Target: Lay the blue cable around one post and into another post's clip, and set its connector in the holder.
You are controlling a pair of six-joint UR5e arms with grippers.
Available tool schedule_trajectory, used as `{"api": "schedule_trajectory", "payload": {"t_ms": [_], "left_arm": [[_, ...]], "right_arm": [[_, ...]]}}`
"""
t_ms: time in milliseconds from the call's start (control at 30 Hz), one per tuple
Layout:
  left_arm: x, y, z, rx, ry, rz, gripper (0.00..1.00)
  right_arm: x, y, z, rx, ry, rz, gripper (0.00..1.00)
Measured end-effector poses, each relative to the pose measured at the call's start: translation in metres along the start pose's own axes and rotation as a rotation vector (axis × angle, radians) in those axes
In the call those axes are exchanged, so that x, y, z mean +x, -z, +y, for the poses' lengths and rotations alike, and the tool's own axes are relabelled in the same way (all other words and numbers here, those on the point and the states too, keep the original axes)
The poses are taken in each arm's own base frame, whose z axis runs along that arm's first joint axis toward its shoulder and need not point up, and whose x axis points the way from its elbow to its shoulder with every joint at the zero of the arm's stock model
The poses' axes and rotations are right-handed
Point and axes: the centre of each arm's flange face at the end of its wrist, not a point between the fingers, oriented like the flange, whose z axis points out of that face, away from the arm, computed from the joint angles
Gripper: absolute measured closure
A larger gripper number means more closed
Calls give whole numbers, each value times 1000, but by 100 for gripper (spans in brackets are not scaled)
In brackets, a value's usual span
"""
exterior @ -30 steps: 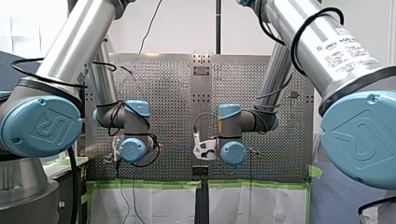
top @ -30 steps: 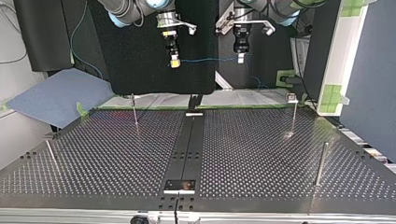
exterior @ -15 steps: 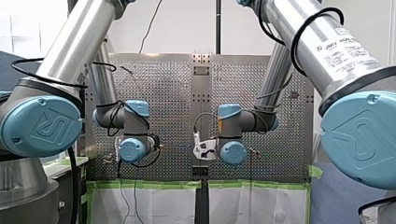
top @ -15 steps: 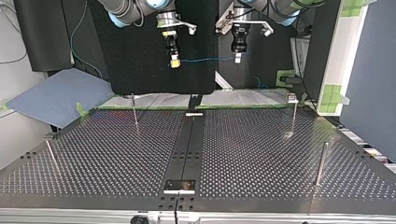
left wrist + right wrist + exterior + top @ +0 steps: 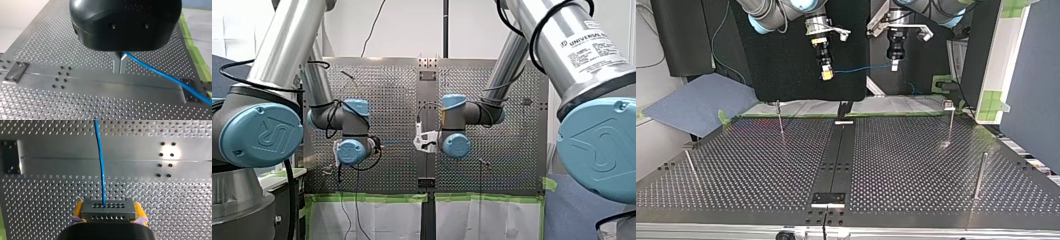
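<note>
Squeezing a grey connector (image 5: 107, 213) tight in my right hand (image 5: 109, 207), with a yellow pad (image 5: 138, 210) on each side of it. Rows of little holes on the connector's face. Out of one hole, the blue cable (image 5: 101, 170), going straight ahead, up in the air over the worktop (image 5: 50, 202).

Pinching that same cable in my left hand (image 5: 119, 66), between two thin metal fingers (image 5: 116, 62) pressed together. From there, off to one side and out past the edge of the left wrist view.

From across the worktop: both hands held high, side by side, pointing down, over the far edge. Between them the cable, nearly flat, a bit lower in the picture at my right hand's end. Well apart from every post.

Four thin posts standing up on the worktop. One (image 5: 780, 119) far back at the top view's left. One (image 5: 950, 124) far back at its right, with a small pale piece on top. Two more (image 5: 980, 175) (image 5: 690, 166) nearer the camera, close to the side edges. Down the middle, a smooth dark strip (image 5: 836, 155) with a small plate (image 5: 828, 199) at its near end.
</note>
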Motion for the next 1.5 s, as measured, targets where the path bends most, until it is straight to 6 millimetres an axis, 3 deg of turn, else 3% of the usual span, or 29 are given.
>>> {"api": "schedule_trajectory", "payload": {"t_ms": [533,1167,1500], "left_arm": [[-55,-18,5,-109,117,-136,98],[-127,-37,13,-185,259,-238,98],[-169,-42,23,-219,301,-295,98]], "right_arm": [[72,0,1,14,-52,29,100],[217,-19,-9,44,-77,182,100],[254,-31,-18,76,-55,197,100]]}}
